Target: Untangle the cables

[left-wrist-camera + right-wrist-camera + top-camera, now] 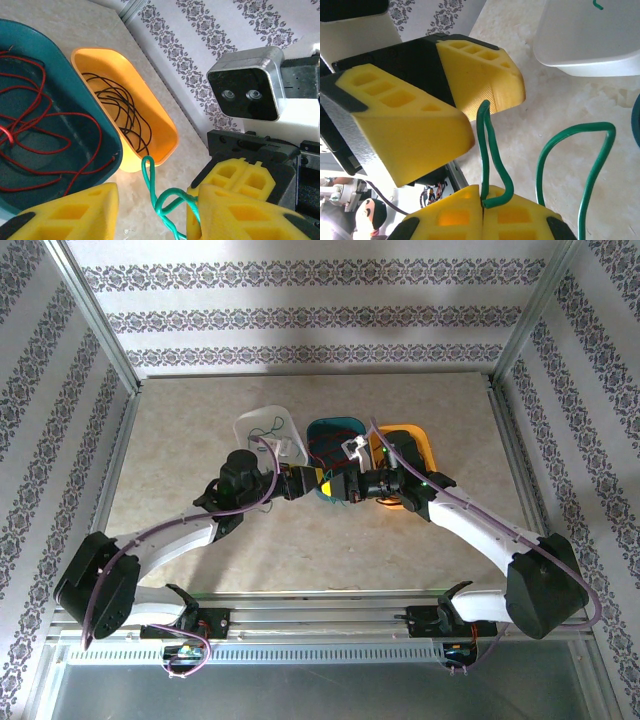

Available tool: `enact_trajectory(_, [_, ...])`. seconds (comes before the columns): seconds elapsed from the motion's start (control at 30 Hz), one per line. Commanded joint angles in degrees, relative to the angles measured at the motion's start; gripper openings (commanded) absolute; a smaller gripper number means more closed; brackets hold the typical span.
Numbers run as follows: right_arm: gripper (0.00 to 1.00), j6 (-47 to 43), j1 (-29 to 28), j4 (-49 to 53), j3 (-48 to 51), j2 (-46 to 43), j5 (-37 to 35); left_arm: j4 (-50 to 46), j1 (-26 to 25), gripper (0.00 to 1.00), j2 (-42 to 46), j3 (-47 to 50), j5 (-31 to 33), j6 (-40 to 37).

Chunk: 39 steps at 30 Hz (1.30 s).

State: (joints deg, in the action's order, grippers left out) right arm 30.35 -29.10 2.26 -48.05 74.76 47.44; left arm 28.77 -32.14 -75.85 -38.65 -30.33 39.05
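Top: my left claw (314, 481) and right claw (348, 486) meet just in front of the teal tray (335, 426); can't tell their states here. Left wrist: left claw spread, green cable (162, 202) between its fingers, not gripped; red cables (30, 145) lie in the teal tray, black cables (125, 110) in the orange tray (167, 127). Right wrist: right claw pressed together, pinching the green cable's loop. I'd close left on the strand near that pinch, then pull apart slowly.
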Motion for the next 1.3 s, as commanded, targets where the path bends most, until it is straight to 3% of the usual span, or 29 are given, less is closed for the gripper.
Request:
enact_trajectory(0.0, [0.0,0.9,-0.1,-3.0,-2.1,-0.3,0.7,1.7,0.4,0.44,-1.0,-1.2,-1.7,0.0])
enact_trajectory(0.27, [0.0,0.7,-1.7,-2.9,-2.6,1.3,0.7,8.6,0.4,0.38,-2.1,-0.2,-0.9,3.4])
enact_trajectory(0.33, [0.0,0.6,-2.0,-2.8,-2.3,1.6,0.4,9.8,0.5,0.32,-2.3,-0.4,-1.4,4.1])
enact_trajectory(0.47, [0.0,0.0,-1.9,-2.0,-1.5,1.2,-1.8,9.5,0.5,0.09,-2.0,-1.1,-1.9,4.5])
enact_trajectory(0.57, [0.0,-1.7,-1.0,0.8,-1.1,-0.3,-5.4,7.5,0.8,0.01,-0.7,-1.1,-1.6,3.7])
enact_trajectory(0.63, [0.04,-1.7,0.7,1.6,0.1,-2.4,-8.7,5.4,1.2,0.0,0.8,-0.9,-0.7,2.7])
enact_trajectory(0.7, [0.32,-0.9,2.8,1.5,1.5,-4.5,-9.8,4.9,1.7,0.0,1.9,-0.5,-0.6,2.3])
enact_trajectory(0.8, [0.45,-0.6,5.4,1.5,3.1,-7.3,-9.7,4.7,2.2,0.0,2.7,-0.2,-1.0,2.2])
enact_trajectory(0.97, [0.47,0.1,5.8,1.2,3.9,-6.5,-5.8,5.7,2.4,0.0,2.6,-0.5,-2.2,2.3])
enact_trajectory(1.13, [0.48,-1.0,1.5,1.3,2.7,-3.6,-1.1,5.4,2.4,0.0,2.6,-1.3,-2.2,1.8])
enact_trajectory(1.27, [0.47,-3.0,-0.7,4.5,2.2,-2.1,-1.6,4.8,2.4,0.0,2.8,-1.7,-2.1,1.4])
